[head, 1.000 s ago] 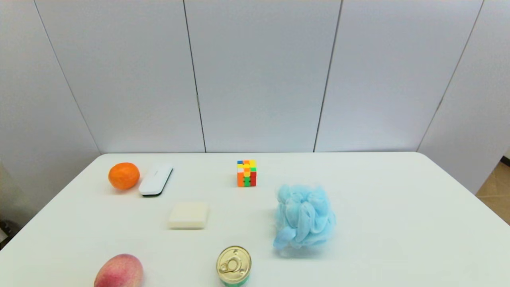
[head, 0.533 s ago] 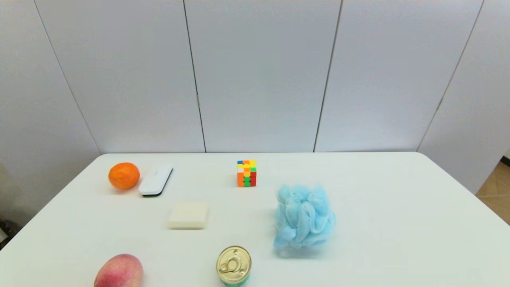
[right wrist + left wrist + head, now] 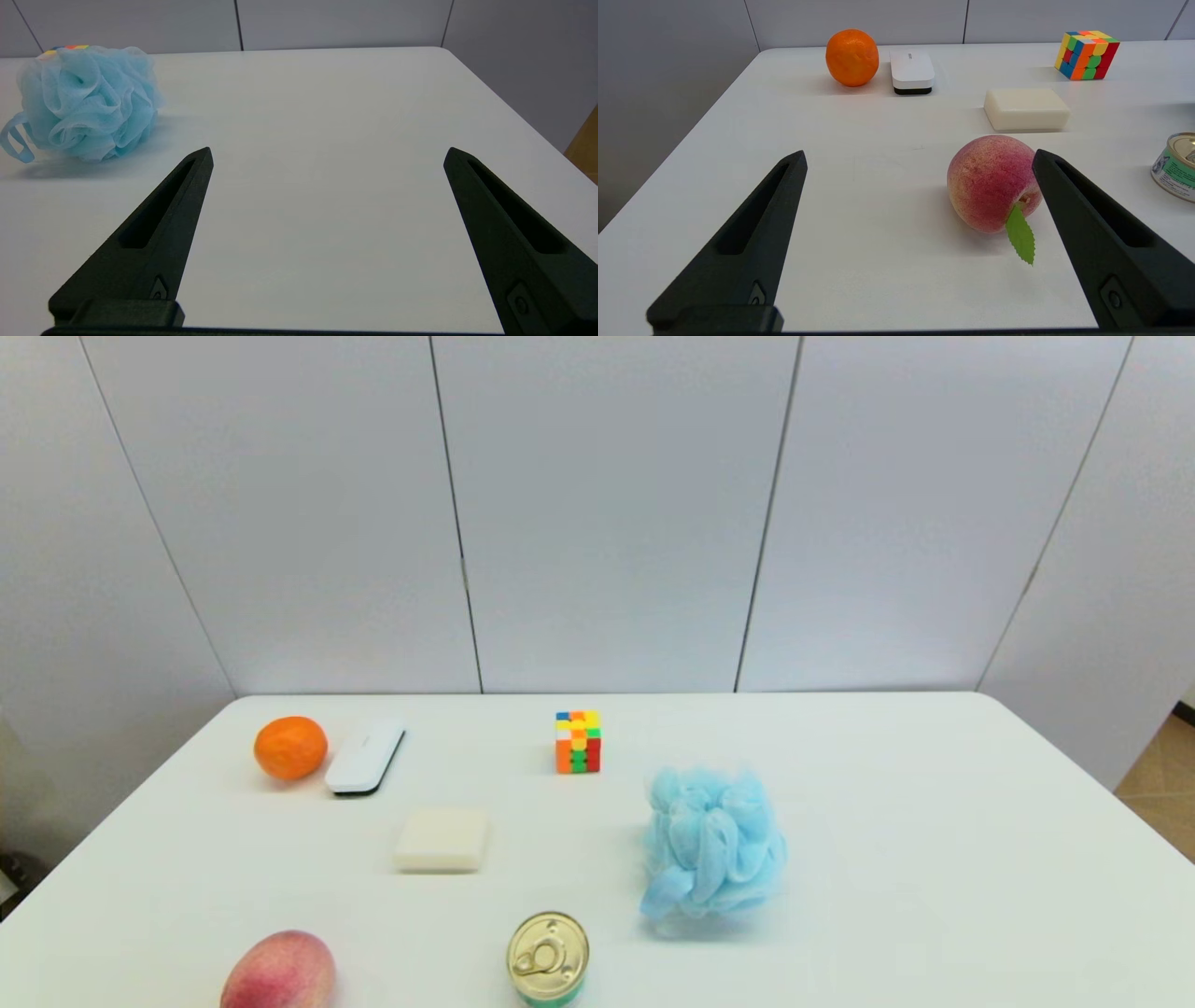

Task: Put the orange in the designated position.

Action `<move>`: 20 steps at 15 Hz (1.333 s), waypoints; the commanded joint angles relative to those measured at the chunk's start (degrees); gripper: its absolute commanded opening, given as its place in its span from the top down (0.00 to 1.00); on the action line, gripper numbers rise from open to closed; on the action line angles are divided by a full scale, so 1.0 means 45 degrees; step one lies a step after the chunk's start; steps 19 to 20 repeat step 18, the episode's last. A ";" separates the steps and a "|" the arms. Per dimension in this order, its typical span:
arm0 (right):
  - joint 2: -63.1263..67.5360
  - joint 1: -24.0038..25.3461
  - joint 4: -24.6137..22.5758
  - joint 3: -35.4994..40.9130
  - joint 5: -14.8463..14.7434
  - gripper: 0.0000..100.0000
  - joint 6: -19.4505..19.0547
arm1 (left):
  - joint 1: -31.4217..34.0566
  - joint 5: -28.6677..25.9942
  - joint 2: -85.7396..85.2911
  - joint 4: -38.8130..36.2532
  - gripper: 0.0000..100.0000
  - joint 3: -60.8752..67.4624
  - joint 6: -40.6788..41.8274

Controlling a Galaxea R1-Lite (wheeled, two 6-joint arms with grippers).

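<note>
The small round bright-orange orange (image 3: 290,747) sits on the white table (image 3: 934,859) at its far left, just beside the left end of a flat white case with a black underside (image 3: 365,759), with a pale cream soap bar (image 3: 442,839) nearer the robot than the case and a colourful puzzle cube (image 3: 578,741) well to the case's right. The left gripper (image 3: 917,161) hangs low over the table's near edge with its black fingers spread wide and empty, a pink-red peach-like fruit with a green leaf (image 3: 993,184) just beyond the tips and the orange well beyond that. The right gripper (image 3: 327,156) likewise stands wide apart and empty over bare tabletop, with a fluffy light-blue mesh bath sponge (image 3: 86,103) off to its left side.
</note>
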 commanded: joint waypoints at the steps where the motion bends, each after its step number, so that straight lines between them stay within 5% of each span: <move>1: -0.0003 0.0002 0.0000 -0.0009 -0.0001 0.00 0.0001 | -0.0001 -0.0005 -0.0003 -0.0002 0.00 0.0000 0.0007; 20: -0.0003 0.0002 0.0000 -0.0009 0.0018 0.00 -0.0038 | -0.0001 -0.0005 -0.0003 -0.0002 0.00 0.0000 0.0007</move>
